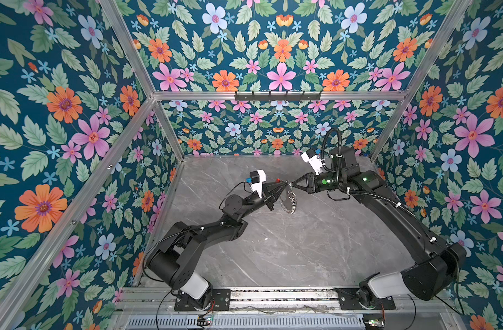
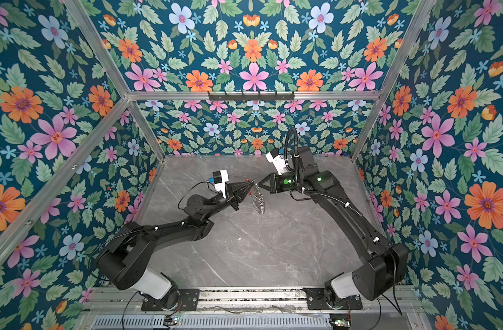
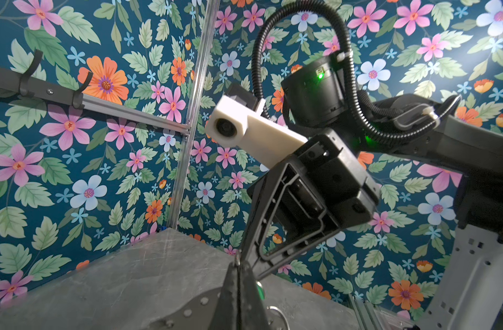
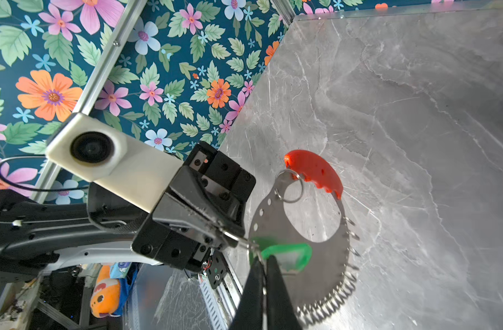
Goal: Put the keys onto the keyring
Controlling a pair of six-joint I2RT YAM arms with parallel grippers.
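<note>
While meeting tip to tip well above the marble table (image 1: 301, 243), clamping with both arms at once. Pinching the left gripper (image 4: 236, 238) down at the rim of the keyring (image 4: 329, 257), fingers pressed together on thin metal there, apparently a small wire loop at the edge. Squeezing the right gripper (image 4: 265, 261) just as tight, seemingly on the green head of the key (image 4: 290, 254), though not showing exactly which sliver is being caught. Hanging the grey hoop in the air below the two tips, red segment (image 4: 313, 171) capping one end of the arc, fringe of silver loops (image 4: 341, 291) trailing along the outer edge, nothing touching the table. Holding the key flat against the hoop, not revealing whether threaded yet.

Running real risks here, by the look of it. Working two shut tips almost touching, so risking a knock that twists the hoop out of the left pinch and drops it. Gripping a slick plastic head by its edge, so risking the key pivoting or squirting free. Crowding among many near-identical loops, so risking snagging the wrong one.
</note>
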